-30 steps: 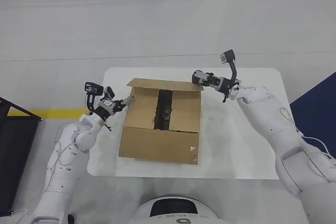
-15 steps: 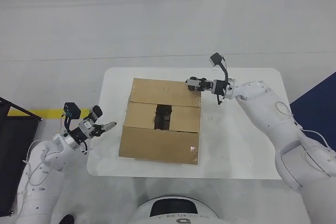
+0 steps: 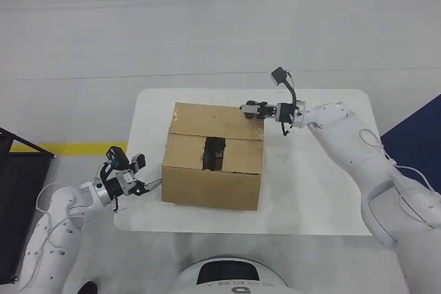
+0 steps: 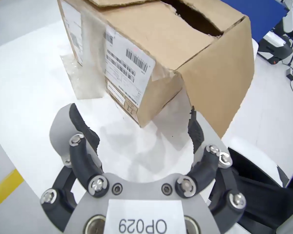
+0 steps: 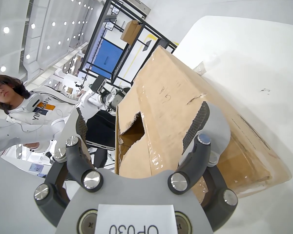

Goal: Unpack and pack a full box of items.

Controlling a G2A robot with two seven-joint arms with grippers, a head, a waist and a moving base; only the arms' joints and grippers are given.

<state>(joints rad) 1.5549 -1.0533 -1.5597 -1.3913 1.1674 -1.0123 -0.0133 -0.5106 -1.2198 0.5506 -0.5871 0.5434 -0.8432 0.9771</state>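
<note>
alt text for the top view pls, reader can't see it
A cardboard box sits on a white table, its top flaps, all but the near one, folded in around a dark torn gap at the centre. The right gripper is at the box's far right corner and the left gripper is low by its near left corner, both with fingers open.

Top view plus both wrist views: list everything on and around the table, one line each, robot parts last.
box: one, brown cardboard, mid-table, near flap hanging open, other flaps down, dark gap in its top
labels: several, white, on the box side facing the left gripper
clear film: one strip, see-through, down that side onto the table
table: one, white
floor line: one, yellow, beside the table
frame: one, black, on the floor
left gripper: open, near the box's lower corner, touching the near flap
right gripper: open, over the box's far top edge
</note>
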